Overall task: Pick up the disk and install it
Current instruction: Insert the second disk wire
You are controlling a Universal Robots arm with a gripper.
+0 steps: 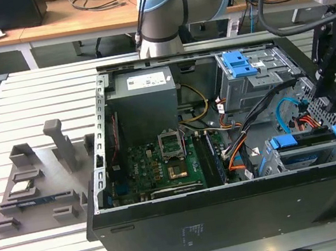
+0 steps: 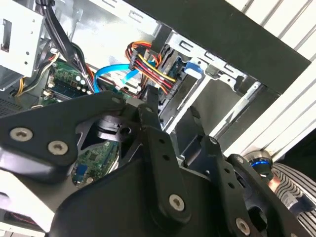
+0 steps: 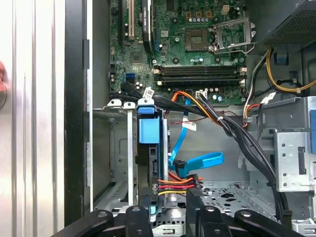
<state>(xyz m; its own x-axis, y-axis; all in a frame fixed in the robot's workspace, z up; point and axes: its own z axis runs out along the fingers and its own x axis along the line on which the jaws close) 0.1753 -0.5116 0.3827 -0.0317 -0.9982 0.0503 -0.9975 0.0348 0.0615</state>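
1. Nearest in the exterior view runs the black side wall of the open computer case (image 1: 233, 208), which lies on its side on the slatted counter (image 1: 28, 97) so that its inside faces up and can be reached from above.
2. Just behind that wall, at the exterior view's right, sits the disk (image 1: 306, 141). It stands on edge in the metal drive cage (image 1: 277, 162), its blue carrier tab showing on top. The first wrist view shows the disk (image 3: 149, 133) from above, slotted between the cage rails, with red, yellow and black power wires (image 3: 177, 183) plugged at one end. By this, it looks already seated in its bay.
3. The claw (image 1: 335, 81) hangs over the case's right edge, just above and beside the cage. It is part open; its black linkage (image 2: 158, 143) hides the tips, and nothing shows in its hold.
4. Farther in lie the green motherboard (image 1: 167, 161) and the grey power supply (image 1: 146, 100).
5. On the left counter rests a grey fixture tray (image 1: 42, 185), well apart.
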